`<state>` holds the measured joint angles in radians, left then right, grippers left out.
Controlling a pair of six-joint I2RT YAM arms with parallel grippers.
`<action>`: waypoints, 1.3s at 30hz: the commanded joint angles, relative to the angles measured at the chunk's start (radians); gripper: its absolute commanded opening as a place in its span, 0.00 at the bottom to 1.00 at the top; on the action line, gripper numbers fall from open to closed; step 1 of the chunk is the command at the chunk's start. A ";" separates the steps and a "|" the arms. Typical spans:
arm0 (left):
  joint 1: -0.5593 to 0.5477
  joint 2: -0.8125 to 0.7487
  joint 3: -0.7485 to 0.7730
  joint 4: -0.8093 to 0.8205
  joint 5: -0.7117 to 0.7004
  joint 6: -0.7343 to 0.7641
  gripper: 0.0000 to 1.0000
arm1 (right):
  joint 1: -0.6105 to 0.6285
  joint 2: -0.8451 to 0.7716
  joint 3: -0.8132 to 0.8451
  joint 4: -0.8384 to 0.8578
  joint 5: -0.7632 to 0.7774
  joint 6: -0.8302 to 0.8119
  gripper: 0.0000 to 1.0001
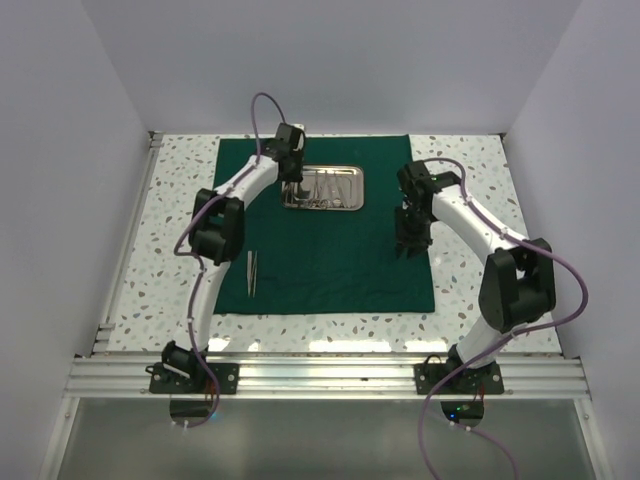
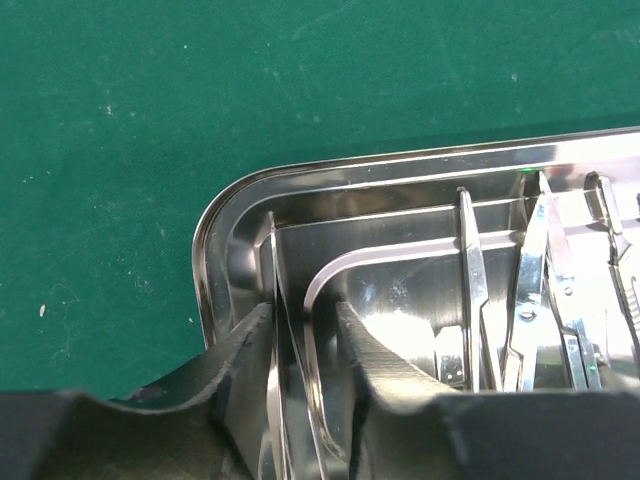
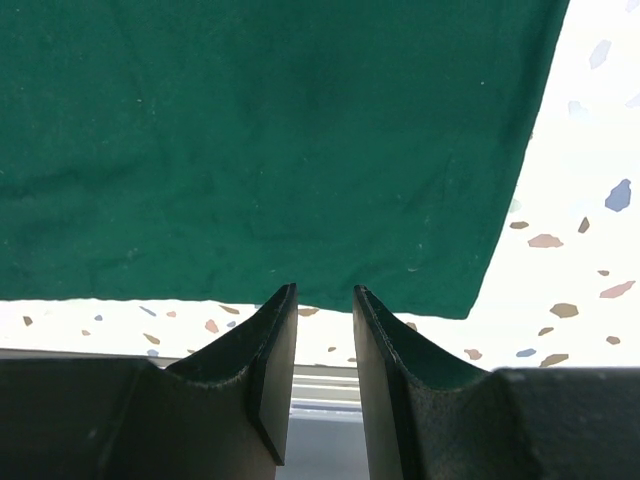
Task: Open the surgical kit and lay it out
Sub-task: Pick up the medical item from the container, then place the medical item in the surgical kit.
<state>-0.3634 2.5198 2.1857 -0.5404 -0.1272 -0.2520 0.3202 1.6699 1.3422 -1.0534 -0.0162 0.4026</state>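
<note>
The dark green cloth (image 1: 330,260) of the surgical kit lies spread flat on the table. The steel tray (image 1: 350,203) sits on its far half and holds several silver instruments (image 2: 530,300). Two slim silver instruments lie on the cloth near the left front. My left gripper (image 1: 291,186) reaches into the tray's left corner (image 2: 215,240). Its jaws (image 2: 305,310) straddle a slim silver instrument (image 2: 283,300), with a gap showing on the right side. My right gripper (image 1: 410,238) hovers open and empty over the cloth's right edge (image 3: 250,140).
The speckled tabletop (image 1: 180,200) shows around the cloth, and its right strip (image 3: 580,250) is in the right wrist view. An aluminium rail (image 1: 330,375) runs along the near edge by the arm bases. White walls enclose the left, back and right.
</note>
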 commanded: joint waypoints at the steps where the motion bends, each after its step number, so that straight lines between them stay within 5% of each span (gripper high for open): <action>1: 0.024 0.002 -0.085 -0.070 0.053 -0.009 0.33 | 0.002 0.019 0.020 0.010 -0.011 0.015 0.33; 5: 0.023 -0.035 -0.204 -0.044 0.083 -0.016 0.24 | 0.002 0.059 0.044 0.020 -0.045 0.015 0.31; 9: 0.023 -0.016 -0.215 -0.067 0.107 -0.020 0.00 | 0.002 0.083 0.092 0.003 -0.042 -0.007 0.31; 24: 0.017 -0.226 -0.109 -0.141 0.061 -0.032 0.00 | 0.000 0.076 0.100 0.013 -0.060 -0.027 0.31; 34: 0.014 -0.703 -0.639 -0.023 0.029 -0.007 0.00 | 0.002 0.027 0.028 0.056 -0.085 -0.018 0.31; 39: 0.012 -0.812 -0.838 -0.001 0.012 -0.030 0.00 | 0.003 -0.002 -0.014 0.081 -0.094 -0.018 0.31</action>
<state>-0.3485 1.7355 1.4536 -0.5762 -0.0971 -0.2707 0.3206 1.7264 1.3407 -1.0069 -0.0795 0.3916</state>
